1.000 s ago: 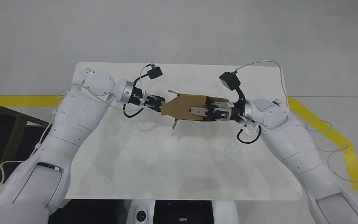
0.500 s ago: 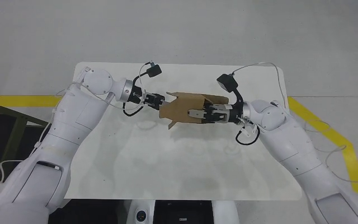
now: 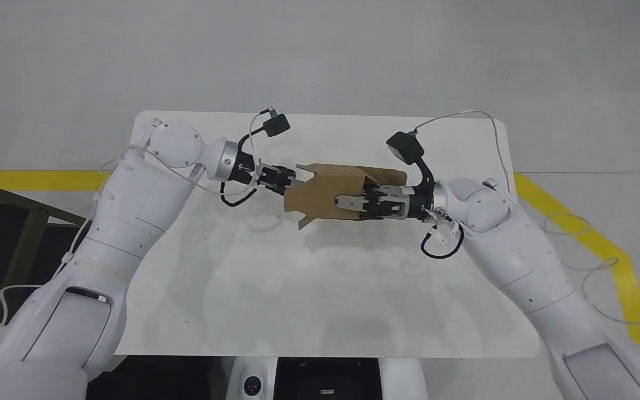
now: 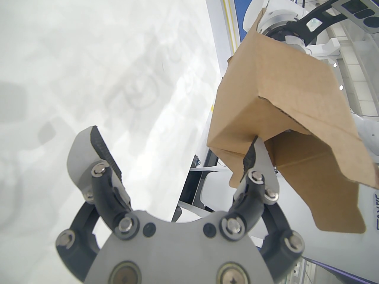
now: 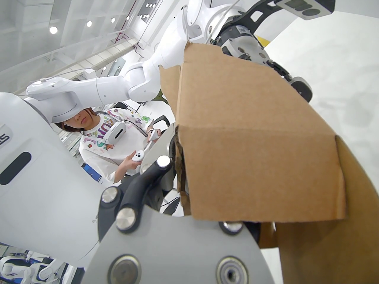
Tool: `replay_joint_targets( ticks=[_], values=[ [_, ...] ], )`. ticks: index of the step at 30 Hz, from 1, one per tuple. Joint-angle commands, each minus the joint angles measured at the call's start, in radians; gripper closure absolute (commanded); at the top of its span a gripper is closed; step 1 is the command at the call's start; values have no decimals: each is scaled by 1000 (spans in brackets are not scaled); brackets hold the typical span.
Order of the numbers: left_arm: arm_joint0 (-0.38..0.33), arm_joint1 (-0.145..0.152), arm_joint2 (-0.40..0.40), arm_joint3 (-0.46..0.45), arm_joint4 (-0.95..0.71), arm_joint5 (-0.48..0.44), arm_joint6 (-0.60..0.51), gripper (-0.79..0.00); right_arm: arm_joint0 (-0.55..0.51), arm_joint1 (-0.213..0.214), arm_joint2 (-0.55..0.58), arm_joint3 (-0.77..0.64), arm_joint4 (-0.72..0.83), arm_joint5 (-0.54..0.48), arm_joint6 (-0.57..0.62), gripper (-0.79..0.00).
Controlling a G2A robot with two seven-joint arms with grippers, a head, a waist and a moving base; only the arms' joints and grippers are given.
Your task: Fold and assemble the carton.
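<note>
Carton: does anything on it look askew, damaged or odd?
Yes. The carton is not squared: its end flaps hang open and splayed, and one fold edge looks ragged. The left tool is open, only one finger touching a flap.

Bright light from ceiling lamps (image 5: 53, 30) (wrist views warped at edges); table (image 3: 300, 300) evenly lit.

Brown cardboard carton (image 3: 325, 190), plain, half-opened into boxy tube. Lying lengthwise, raised off table (image 3: 300, 300) near far middle. End flaps loose, splayed, one hanging down. Both ends unclosed.
</note>
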Motion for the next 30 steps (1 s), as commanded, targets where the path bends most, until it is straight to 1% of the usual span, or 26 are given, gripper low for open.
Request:
replay_joint_targets(
  ticks=[1,8,10,14,18,21,25,30],
  values=[
    [0,0,0,0,-1,0,0,-785,1,0,4,5,3,-3,-3,0],
    [3,7,-10,19,28,-3,-1,-785,5,3,32,35,9,-17,-17,0],
    [5,11,-5,9,75,-2,1,-785,5,4,43,42,9,-21,-25,0],
    [21,14,3,-29,100,7,-10,-785,3,4,63,46,-9,-19,-57,0],
    [36,14,14,-78,96,15,-20,-785,-3,2,73,44,-37,-11,-93,0],
    [40,13,14,-96,77,22,-16,-785,-7,-1,73,38,-55,-6,-109,0],
    [34,14,3,-96,68,24,1,-785,-13,-4,73,37,-69,-2,-115,0],
    [26,18,-16,-86,61,27,14,-785,-20,-4,72,29,-75,1,-92,0]
  ],
)
